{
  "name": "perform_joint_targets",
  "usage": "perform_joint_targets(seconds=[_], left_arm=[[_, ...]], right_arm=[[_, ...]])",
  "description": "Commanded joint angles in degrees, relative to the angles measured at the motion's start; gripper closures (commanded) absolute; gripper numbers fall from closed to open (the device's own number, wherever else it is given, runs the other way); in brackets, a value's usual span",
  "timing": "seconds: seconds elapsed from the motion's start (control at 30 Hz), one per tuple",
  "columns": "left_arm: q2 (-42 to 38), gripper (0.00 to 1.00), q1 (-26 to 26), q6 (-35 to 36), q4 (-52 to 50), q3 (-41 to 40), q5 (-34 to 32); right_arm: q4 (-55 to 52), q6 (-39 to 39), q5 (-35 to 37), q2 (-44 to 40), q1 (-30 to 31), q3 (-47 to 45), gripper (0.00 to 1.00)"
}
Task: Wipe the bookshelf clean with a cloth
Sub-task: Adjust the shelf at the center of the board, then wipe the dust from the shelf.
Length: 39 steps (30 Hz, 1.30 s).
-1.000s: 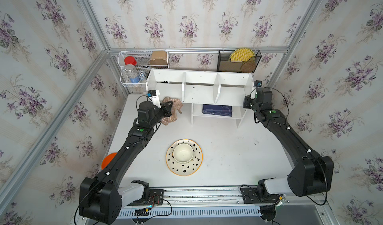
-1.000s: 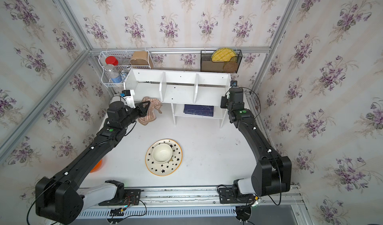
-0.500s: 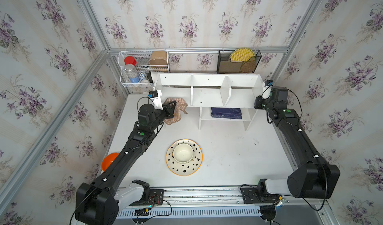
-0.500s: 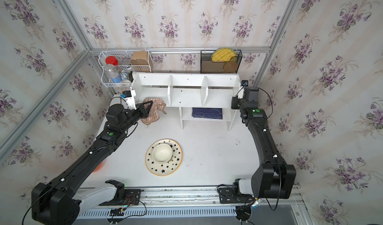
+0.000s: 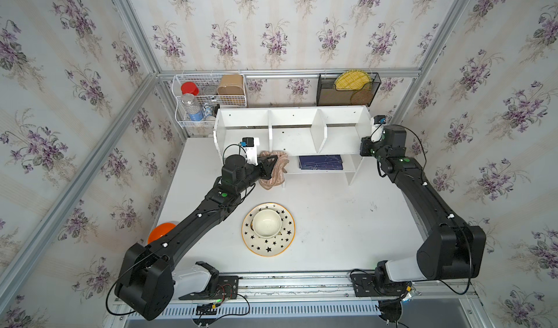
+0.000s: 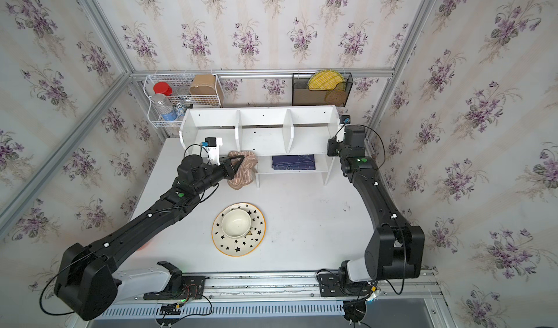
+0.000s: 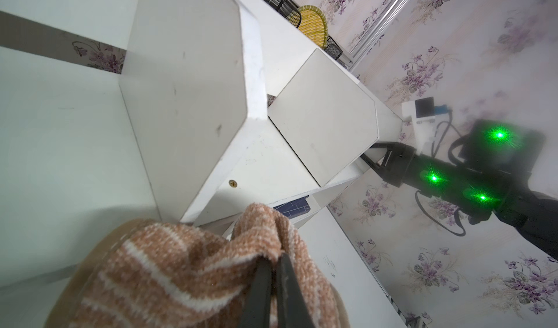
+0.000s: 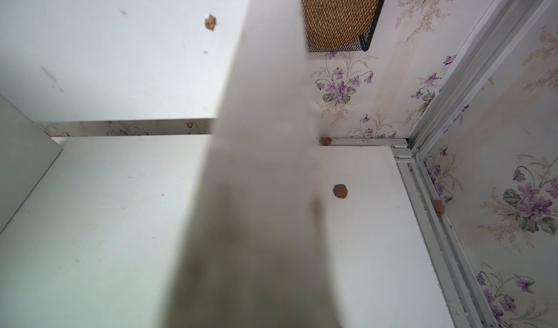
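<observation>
Gripping cloth point(image 5: 276, 179) and bookshelf point(image 5: 290, 121) at the desk's point(image 5: 332, 220) back.
Our left claw point(image 7: 273, 258) pinches the cloth; our right claw point(image 7: 373, 152) clamps the bookshelf's end.

Found bright, even, diffuse light in both top views, with only faint soft shadow round the plate point(image 5: 269, 248). Noted green starburst glare off the lamps point(image 7: 499, 135) in the left wrist view, and the cloth point(image 7: 187, 269) soft near the lens. Recorded the near panel of the bookshelf point(image 8: 259, 175) as a grey blur in the right wrist view.
</observation>
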<state>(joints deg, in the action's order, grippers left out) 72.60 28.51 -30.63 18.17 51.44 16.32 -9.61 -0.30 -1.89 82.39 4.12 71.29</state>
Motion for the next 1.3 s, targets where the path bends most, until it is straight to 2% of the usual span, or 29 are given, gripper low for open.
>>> perform_joint_targets(seconds=[0.0,0.17,0.33,0.43,0.63,0.8,0.9,1.0,1.13,1.27], left_arm=[[1.4,1.00,0.1,1.2,3.6,1.6,-0.6],[-0.3,1.00,-1.4,4.2,-1.0,2.7,-6.2],[-6.1,1.00,-5.5,8.7,-10.7,2.4,-12.3],[-10.1,1.00,-9.5,9.1,-16.9,1.4,-17.7],[-14.8,1.00,-18.6,9.2,-23.8,0.1,-20.0],[-16.7,1.00,-21.3,10.6,-27.4,-0.7,-23.6],[-15.1,1.00,-21.4,10.2,-27.3,-1.7,-24.5],[-11.3,1.00,-21.6,6.7,-25.4,-3.5,-23.5],[-5.7,1.00,-21.6,1.1,-15.7,-8.8,-20.5],[-0.7,1.00,-21.6,-0.6,-12.6,-10.9,-21.5]], right_arm=[[3.5,6.8,-4.2,-1.1,0.4,0.2,1.00],[2.8,6.5,-2.0,-2.0,0.4,0.3,1.00],[2.3,6.5,-2.0,-1.5,0.4,1.3,1.00],[2.4,6.3,-1.9,-1.5,0.3,1.4,1.00],[2.4,6.2,-1.9,-1.5,0.3,1.3,1.00],[2.4,6.3,-2.2,-1.6,0.3,1.2,1.00],[2.2,6.4,-2.2,-1.5,0.3,1.4,1.00],[2.4,6.3,-2.3,-1.4,0.3,1.5,1.00],[2.6,6.7,-2.2,-1.4,0.3,1.0,1.00],[3.1,6.7,-2.2,-1.6,0.3,0.4,1.00]])
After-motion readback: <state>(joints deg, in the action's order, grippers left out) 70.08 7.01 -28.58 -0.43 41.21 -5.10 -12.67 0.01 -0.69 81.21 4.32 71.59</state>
